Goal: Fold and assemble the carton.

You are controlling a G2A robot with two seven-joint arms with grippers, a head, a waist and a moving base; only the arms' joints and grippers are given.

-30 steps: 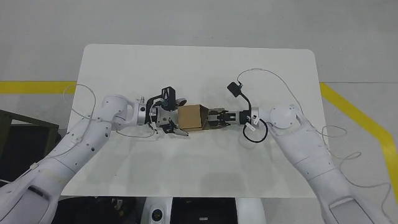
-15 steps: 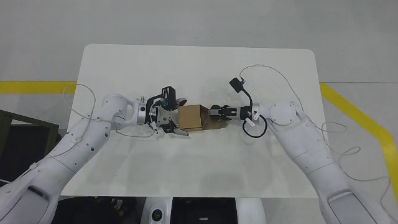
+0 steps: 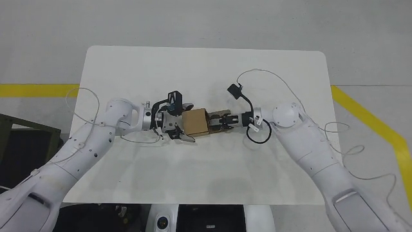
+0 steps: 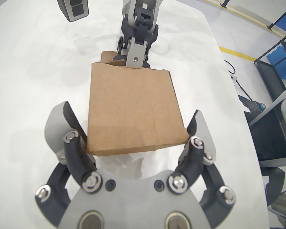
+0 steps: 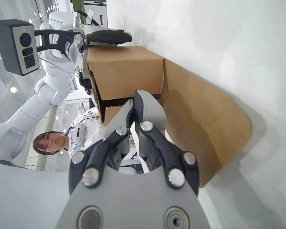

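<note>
Change: your right gripper (image 3: 215, 119) has rolled at the wrist and pushed in over the last second. Its tips now sit at the open end of the carton (image 3: 195, 121), which has nudged slightly toward the left edge of the table (image 3: 129, 71).
Meaning: you look to be mid-tuck on that end. The end is not closed yet, so I judge the task partly done.
Carton place: about the middle of the table, lying on its side between the two grippers.
Left gripper (image 3: 184, 122): spread wide, with a pad on each side of the carton's far end, not clamping it.
Right gripper state: fingers pressed together with nothing between them, nosing into the opening.
Carton opening: it faces your right gripper, and a small flap (image 5: 110, 114) sits partly across it.
Large flap (image 5: 205, 125): folded out flat on the table toward your right arm.
Contents: the inside is dark, so I cannot tell whether anything is in it.
</note>
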